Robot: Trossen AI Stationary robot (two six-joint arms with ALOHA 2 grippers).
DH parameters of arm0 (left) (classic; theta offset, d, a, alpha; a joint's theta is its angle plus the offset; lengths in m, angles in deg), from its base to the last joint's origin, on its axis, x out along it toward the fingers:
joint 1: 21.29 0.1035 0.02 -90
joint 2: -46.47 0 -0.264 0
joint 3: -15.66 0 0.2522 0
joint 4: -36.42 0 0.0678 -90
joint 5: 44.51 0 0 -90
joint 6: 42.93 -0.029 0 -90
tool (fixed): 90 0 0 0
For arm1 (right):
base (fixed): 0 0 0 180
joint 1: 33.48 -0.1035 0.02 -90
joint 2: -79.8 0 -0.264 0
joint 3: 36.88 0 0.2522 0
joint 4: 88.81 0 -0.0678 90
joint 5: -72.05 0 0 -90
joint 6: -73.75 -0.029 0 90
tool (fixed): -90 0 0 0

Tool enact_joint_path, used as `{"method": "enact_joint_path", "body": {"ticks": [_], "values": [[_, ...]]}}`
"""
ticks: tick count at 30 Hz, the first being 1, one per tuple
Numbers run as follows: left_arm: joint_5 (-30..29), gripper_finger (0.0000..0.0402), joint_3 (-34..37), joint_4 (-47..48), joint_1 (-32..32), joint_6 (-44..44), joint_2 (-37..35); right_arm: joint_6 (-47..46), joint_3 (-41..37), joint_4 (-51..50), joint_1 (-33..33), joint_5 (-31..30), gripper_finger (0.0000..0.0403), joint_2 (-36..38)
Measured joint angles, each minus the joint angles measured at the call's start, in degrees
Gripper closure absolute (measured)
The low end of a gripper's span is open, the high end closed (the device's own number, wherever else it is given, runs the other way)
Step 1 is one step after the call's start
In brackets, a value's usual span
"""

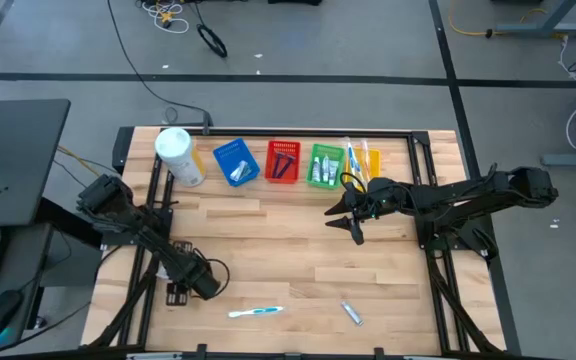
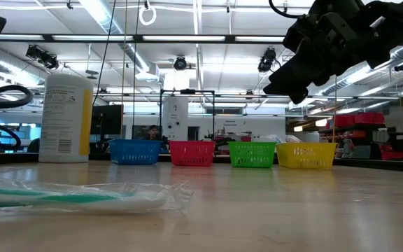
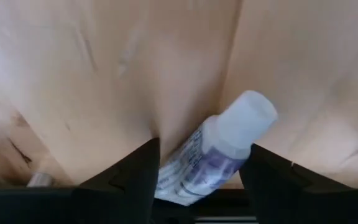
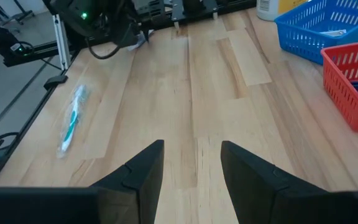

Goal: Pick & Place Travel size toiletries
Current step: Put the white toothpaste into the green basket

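1. Seen from above, a pale wooden worktop (image 1: 288, 260) fills the middle of the frame, with a dark arm coming in from each side.
2. Along the upper edge stand four small baskets in a row: one blue basket (image 1: 235, 162), one red basket (image 1: 283, 162), one green basket (image 1: 325, 165) and one yellow basket (image 1: 368, 160). Each appears to hold items already, so most of the sorting looks done.
3. One large white canister (image 1: 179, 156) stands at the left end of that row.
4. Three toiletries appear to remain on the worktop. A wrapped toothbrush (image 1: 256, 312) with a teal handle lies at lower centre; a small tube (image 1: 352, 313) lies a little to its right.
5. The third is a small toothpaste tube (image 3: 213, 152) with a white cap, seen best by the left wrist camera.
6. The left claw (image 1: 180, 291), at lower left, is down at the worktop with its jaws about half open and closing. The toothpaste tube lies between them, and nothing shows them pressing on it, so I judge it not gripped.
7. The right claw (image 1: 355, 231), right of centre below the green basket, hangs above the worktop, jaws parted and empty.
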Motion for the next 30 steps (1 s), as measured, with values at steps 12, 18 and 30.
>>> {"method": "enact_joint_path", "body": {"ticks": [12, 18, 30], "values": [[-2.68, 0.0276, -0.15, -1.45, 1.81, 5.43, -0.13, 0.0, 0.0, 0.56, 0.02, 0.0, 0.0234, 0.0], [-3.24, 0.0315, -0.26, -1.42, 3.19, 6.08, -0.13, 0.0, 0.0, 1.2, 0.02, 0.0, 0.0234, 0.0], [-26.6, 0.0318, -13.35, -1.93, 9.17, 2.48, 0.15, 0.0, 0.0, 1.39, 0.02, -0.02, 0.0234, 0.0]]}}
